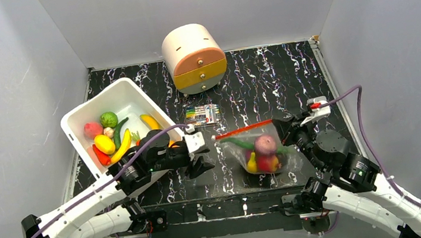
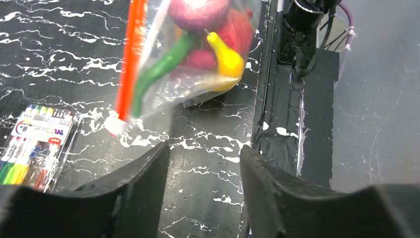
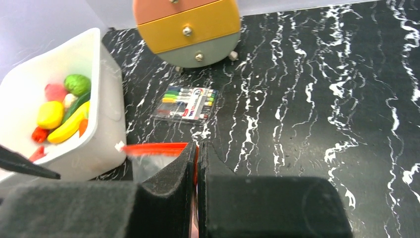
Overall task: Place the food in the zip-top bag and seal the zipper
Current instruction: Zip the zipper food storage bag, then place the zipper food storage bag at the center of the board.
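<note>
The clear zip-top bag (image 1: 259,149) hangs in the air right of centre and holds a purple piece, a red piece, a yellow piece and a green piece (image 2: 158,69). Its red-orange zipper (image 1: 244,129) runs along the far edge and also shows in the left wrist view (image 2: 130,59). My right gripper (image 1: 283,124) is shut on the zipper's right end (image 3: 195,153). My left gripper (image 1: 200,167) is open and empty, just left of the bag, above the table (image 2: 203,163). More food (image 1: 109,143) lies in the white bin: a green ball, yellow pieces, a banana and red ones.
The white bin (image 1: 79,119) stands at the left, beside my left arm. A flat pack of coloured pens (image 1: 203,114) lies at the centre behind the bag. A round drawer unit (image 1: 194,58) stands at the back. Grey walls enclose the table.
</note>
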